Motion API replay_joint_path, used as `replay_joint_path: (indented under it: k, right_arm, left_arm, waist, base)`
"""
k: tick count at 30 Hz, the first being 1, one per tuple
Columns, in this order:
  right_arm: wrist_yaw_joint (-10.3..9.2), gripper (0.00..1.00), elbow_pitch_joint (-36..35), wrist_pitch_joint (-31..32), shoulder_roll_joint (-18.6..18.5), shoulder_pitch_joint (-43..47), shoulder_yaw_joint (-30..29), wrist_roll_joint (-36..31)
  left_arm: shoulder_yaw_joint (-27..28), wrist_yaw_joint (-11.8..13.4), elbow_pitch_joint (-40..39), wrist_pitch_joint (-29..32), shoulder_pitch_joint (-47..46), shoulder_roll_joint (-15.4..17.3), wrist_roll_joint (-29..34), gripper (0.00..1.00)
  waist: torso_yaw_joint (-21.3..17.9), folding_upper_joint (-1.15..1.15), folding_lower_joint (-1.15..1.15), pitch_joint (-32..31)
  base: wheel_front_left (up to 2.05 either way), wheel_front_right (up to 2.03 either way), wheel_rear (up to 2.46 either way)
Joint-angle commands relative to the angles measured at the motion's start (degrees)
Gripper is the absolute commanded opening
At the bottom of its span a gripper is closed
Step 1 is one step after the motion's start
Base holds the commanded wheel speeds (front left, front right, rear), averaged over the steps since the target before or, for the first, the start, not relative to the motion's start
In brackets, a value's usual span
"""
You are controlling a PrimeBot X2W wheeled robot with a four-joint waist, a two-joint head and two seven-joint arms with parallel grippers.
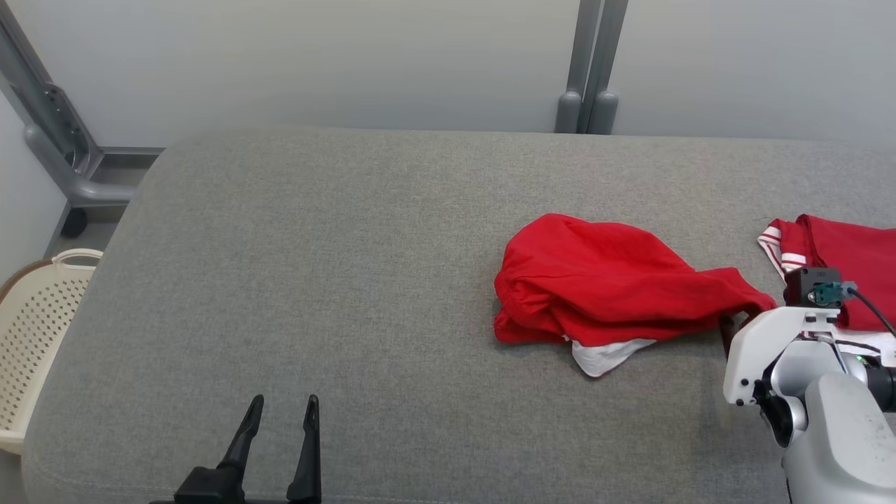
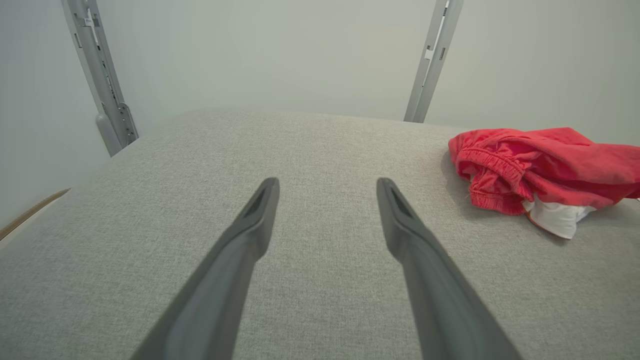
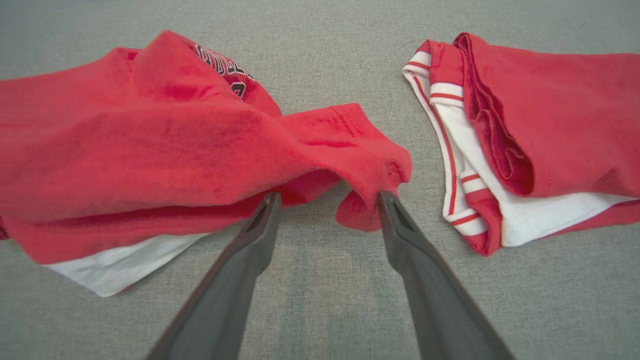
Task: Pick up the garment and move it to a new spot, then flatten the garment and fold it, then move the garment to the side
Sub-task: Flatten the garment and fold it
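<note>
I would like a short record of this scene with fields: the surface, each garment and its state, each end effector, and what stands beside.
surface: grey padded surface
garment one: crumpled red garment, white part showing underneath
garment two: folded red-and-white garment, further right, apart from the first
left end effector: open, over bare surface, holding nothing
right end effector: open, at the crumpled garment's corner, no grip
beside: pale perforated basket, on the left
</note>
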Motion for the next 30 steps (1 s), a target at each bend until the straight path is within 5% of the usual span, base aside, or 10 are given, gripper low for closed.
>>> replay_joint_path:
  k: [1,10,15,23,30]
  right_arm:
    - [-0.07,1.00,-2.10,0.19,0.13,2.01,0.44,0.95]
    - [-0.06,1.00,-16.61,-3.87,1.90,12.31,0.59,6.68]
    - [-0.06,1.00,-24.03,-11.19,2.45,18.54,3.05,9.02]
    - [-0.05,1.00,-26.27,-26.06,2.56,22.86,6.88,9.68]
    - [-0.05,1.00,-24.15,-32.14,2.57,24.49,9.17,6.33]
  left_arm:
    - [0.19,-0.21,0.08,0.00,0.81,0.06,0.16,1.00]
    - [0.47,-0.29,0.10,0.00,1.08,0.06,0.06,1.00]
    - [0.74,-0.17,0.27,0.00,1.18,0.06,-0.33,1.00]
    - [1.33,0.46,1.91,0.00,0.23,0.07,-0.36,1.00]
    - [1.12,-0.06,3.54,0.00,-0.39,0.07,-1.04,1.00]
  waist:
    - [-0.59,0.00,0.00,-0.48]
    - [-2.79,0.00,0.00,-1.54]
    - [-4.62,0.00,0.00,-1.54]
    - [-6.43,0.00,0.00,-1.83]
    - [-6.80,0.00,0.00,-2.67]
  base:
    - [0.00,0.00,0.00]
    - [0.00,0.00,0.00]
    - [0.00,0.00,0.00]
    - [0.00,0.00,0.00]
    - [0.00,0.00,0.00]
